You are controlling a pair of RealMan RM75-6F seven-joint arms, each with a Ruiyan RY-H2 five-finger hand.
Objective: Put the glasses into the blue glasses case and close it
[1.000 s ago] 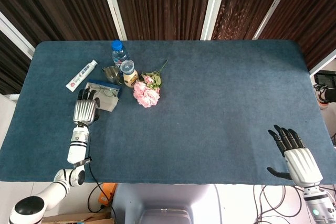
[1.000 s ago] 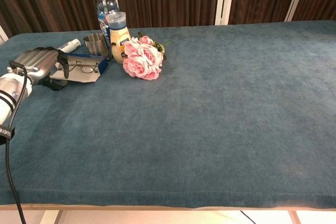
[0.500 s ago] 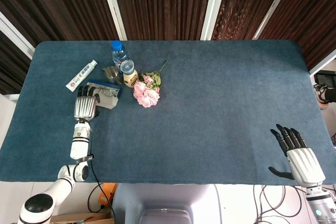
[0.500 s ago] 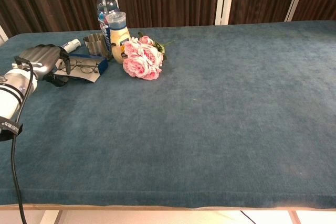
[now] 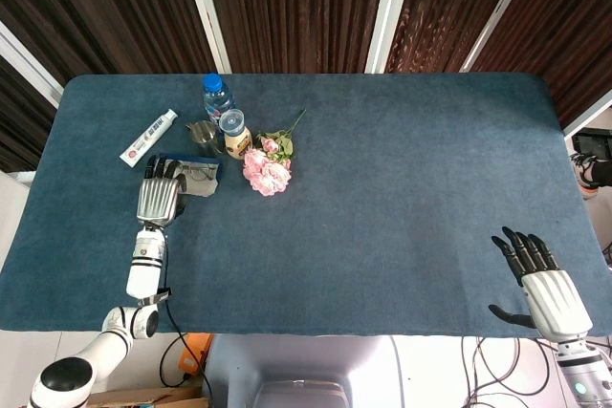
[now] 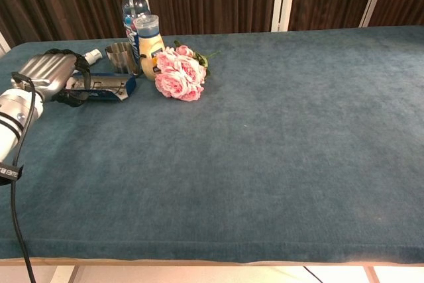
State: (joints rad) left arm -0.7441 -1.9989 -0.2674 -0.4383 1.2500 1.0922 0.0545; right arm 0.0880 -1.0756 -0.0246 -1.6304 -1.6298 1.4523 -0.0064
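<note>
1. Dark slatted panels stand behind the blue-covered table (image 5: 382, 198).
2. At its far left lies the blue glasses case (image 6: 109, 87), half folded, with the glasses (image 5: 198, 172) barely visible inside.
3. Left hand (image 5: 158, 194) has its fingers on the case's left end; whether it grips, I cannot tell.
4. Just beyond stand a metal cup (image 6: 120, 54), two bottles (image 6: 150, 43), pink roses (image 6: 179, 74) and a tube (image 5: 148, 138).
5. Right hand (image 5: 537, 279) hovers well apart, fingers spread, holding nothing.
</note>
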